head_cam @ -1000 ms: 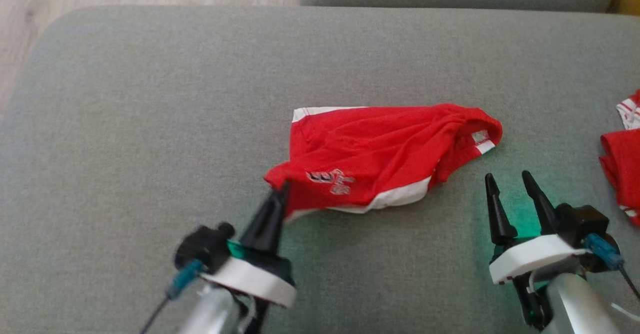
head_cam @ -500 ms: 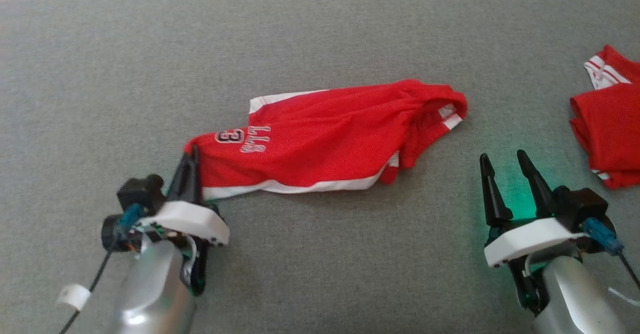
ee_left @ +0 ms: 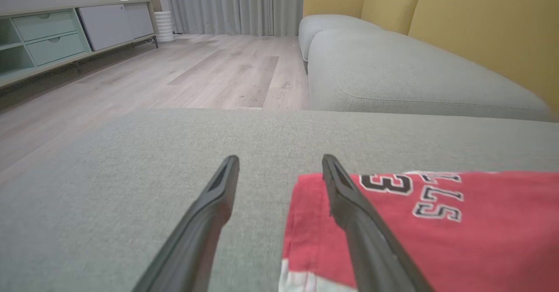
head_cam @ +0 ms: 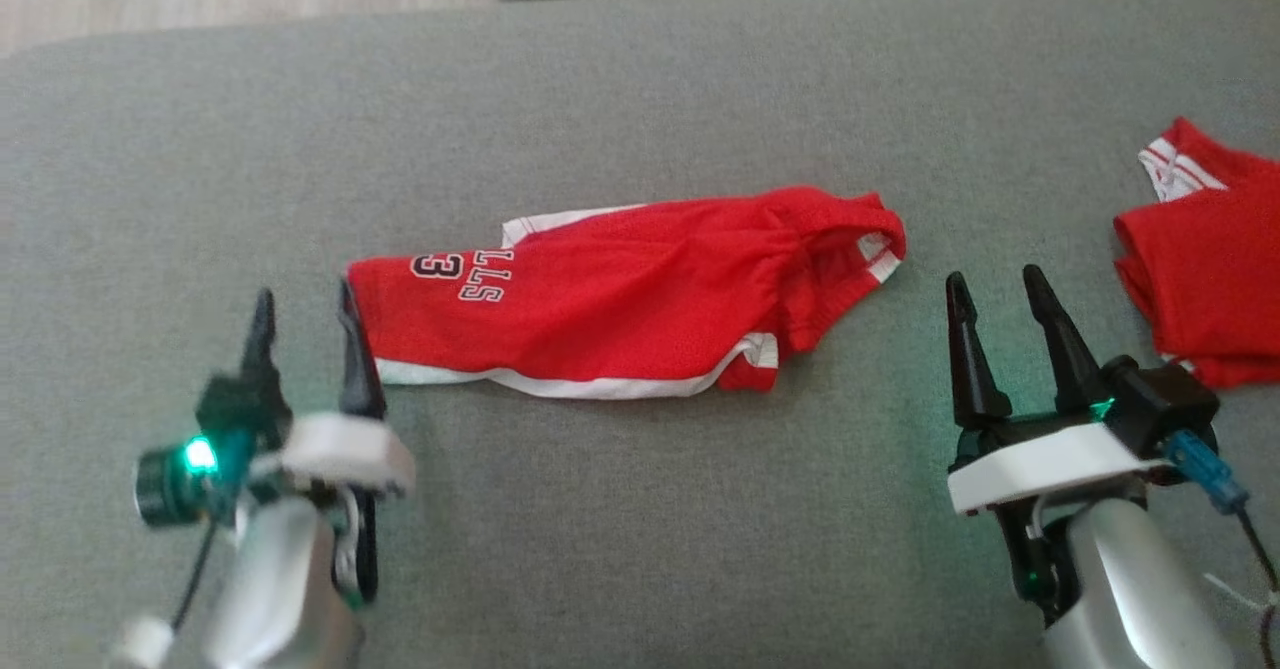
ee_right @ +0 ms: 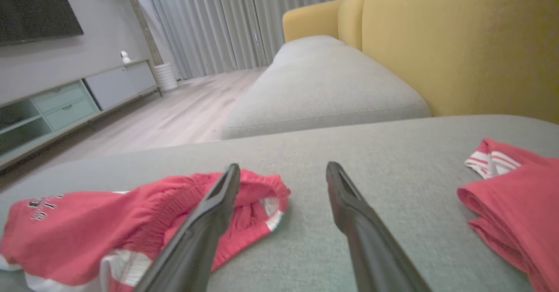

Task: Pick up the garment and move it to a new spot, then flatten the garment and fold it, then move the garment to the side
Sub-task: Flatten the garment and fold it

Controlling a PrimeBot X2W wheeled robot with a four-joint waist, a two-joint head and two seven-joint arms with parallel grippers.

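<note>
Since a moment ago your left end effector [head_cam: 304,291] has let go of the red garment [head_cam: 620,314]; its jaws now stand apart, the right one just at the garment's left edge. You see the garment lying stretched out across the middle of the grey cushion [head_cam: 640,79], number print at its left end, waistband at its right. Your right end effector [head_cam: 992,277] hovers with jaws apart just right of the waistband, holding nothing. At the right edge lies a second red garment [head_cam: 1210,289].
</note>
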